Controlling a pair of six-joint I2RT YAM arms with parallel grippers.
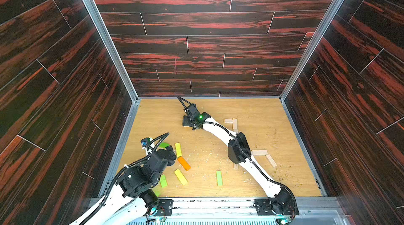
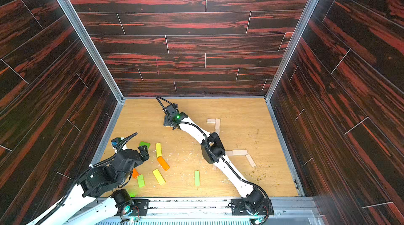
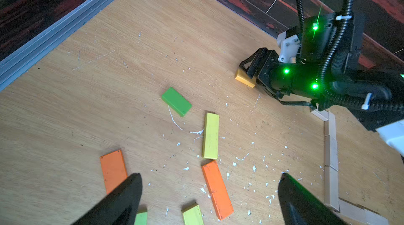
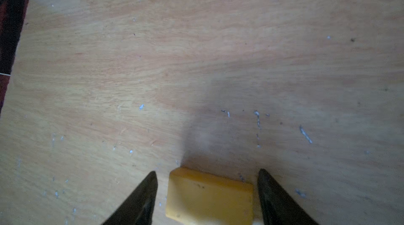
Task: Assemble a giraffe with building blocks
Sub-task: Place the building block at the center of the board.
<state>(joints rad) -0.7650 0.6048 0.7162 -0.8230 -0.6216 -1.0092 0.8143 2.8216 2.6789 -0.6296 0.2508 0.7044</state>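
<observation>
1. Nearest us in both top views ran a metal rail (image 1: 218,204) that carried the two arm bases.
2. Just beyond it, we saw the left gripper (image 3: 210,174) hanging with its jaws spread wide and clasping nothing. It hung above painted building blocks lying flat and apart: an orange plank (image 3: 216,189), a second orange plank (image 3: 113,170), a yellow plank (image 3: 211,135) and a green plank (image 3: 176,101).
3. We found the right gripper (image 4: 206,171) low over the far middle of the board. Its jaws stood apart on either side of an amber plank (image 4: 209,197) lying flat, and a gap showed beside one finger, so nothing was clamped.
4. We noted a tabletop (image 1: 251,112) of pale wood-grain board, littered with white flecks and, on the right, brown crumbs (image 1: 282,175).
5. Dark walls (image 1: 207,23), streaked red in a plank pattern, enclosed it, joined by aluminium corner posts (image 1: 105,38).
6. On the right, plain pale planks (image 1: 235,124) lay end to end in a line, with others (image 1: 259,152) branching off. The right arm (image 1: 218,134) crossed above the line and hid its middle.
</observation>
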